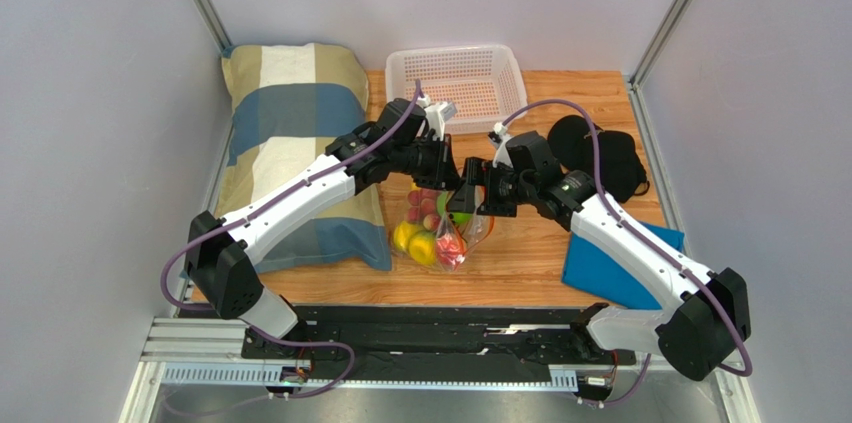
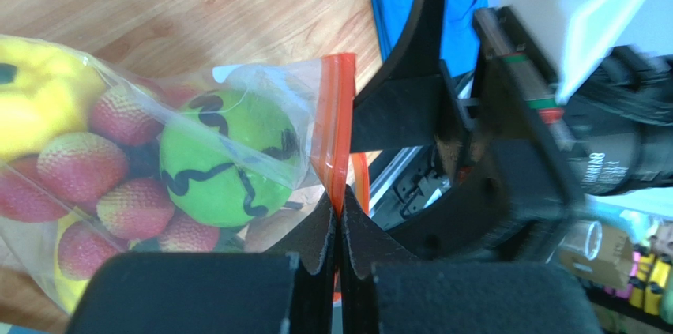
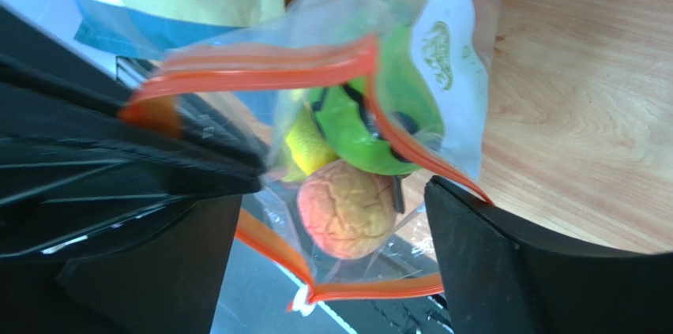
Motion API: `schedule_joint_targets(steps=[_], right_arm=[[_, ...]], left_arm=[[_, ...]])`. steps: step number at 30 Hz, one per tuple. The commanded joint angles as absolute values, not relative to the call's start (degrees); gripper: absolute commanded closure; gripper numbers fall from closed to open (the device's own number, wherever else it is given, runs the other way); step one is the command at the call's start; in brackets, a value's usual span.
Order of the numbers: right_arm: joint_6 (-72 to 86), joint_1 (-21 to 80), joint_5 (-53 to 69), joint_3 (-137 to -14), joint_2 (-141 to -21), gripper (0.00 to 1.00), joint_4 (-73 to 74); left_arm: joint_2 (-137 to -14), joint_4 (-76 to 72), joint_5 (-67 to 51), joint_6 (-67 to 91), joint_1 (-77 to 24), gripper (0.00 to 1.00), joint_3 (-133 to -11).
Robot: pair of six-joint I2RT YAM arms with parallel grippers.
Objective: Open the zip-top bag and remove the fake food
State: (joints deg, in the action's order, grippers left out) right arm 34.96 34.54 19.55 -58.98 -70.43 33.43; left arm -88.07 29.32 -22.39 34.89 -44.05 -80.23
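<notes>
- Orange zip strip [image 2: 341,129] of the zip-top bag [image 1: 440,238], mid-table, is clenched in my left pincer [image 2: 338,212].
- My right pincer [image 3: 336,200] gapes released around the parted mouth, with the free lip just beside one finger; fake food [image 2: 221,160] sits inside.

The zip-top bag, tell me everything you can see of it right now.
The zip-top bag is a small pouch of clear, crinkly plastic with an orange zip strip and a white printed patch. It lies on the wooden table, full of fake food. The left gripper pinches one strip. The strips are parted, and the right gripper is open around the mouth, one strip against a finger.
</notes>
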Motion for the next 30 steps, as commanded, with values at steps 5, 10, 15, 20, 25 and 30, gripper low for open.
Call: schedule_joint_targets(steps=[5, 10, 15, 20, 25, 30], right_arm=[[38.4, 34.8, 10.5, -54.1, -71.5, 0.10, 22.1], [38.8, 36.1, 5.0, -49.9, -70.8, 0.14, 14.6], [39.8, 38.8, 1.0, -49.2, -72.2, 0.20, 9.0], [39.5, 39.6, -3.2, -48.4, -74.2, 0.11, 4.5], [37.3, 40.3, -6.1, -47.4, -77.1, 0.08, -1.4], [33.0, 40.5, -7.1, -44.4, -77.5, 0.07, -9.9]], left_arm=[[-86.8, 25.0, -26.8, 37.8, -44.3, 1.00, -82.9], [-87.7, 24.8, -27.5, 39.0, -44.4, 1.00, -83.1], [-88.3, 24.7, -28.1, 39.5, -44.6, 1.00, -84.0], [-88.2, 25.5, -28.1, 39.7, -45.5, 1.00, -84.4], [-88.2, 27.0, -27.9, 39.3, -45.9, 1.00, -84.1], [-87.6, 29.9, -26.6, 37.9, -45.9, 1.00, -85.1]])
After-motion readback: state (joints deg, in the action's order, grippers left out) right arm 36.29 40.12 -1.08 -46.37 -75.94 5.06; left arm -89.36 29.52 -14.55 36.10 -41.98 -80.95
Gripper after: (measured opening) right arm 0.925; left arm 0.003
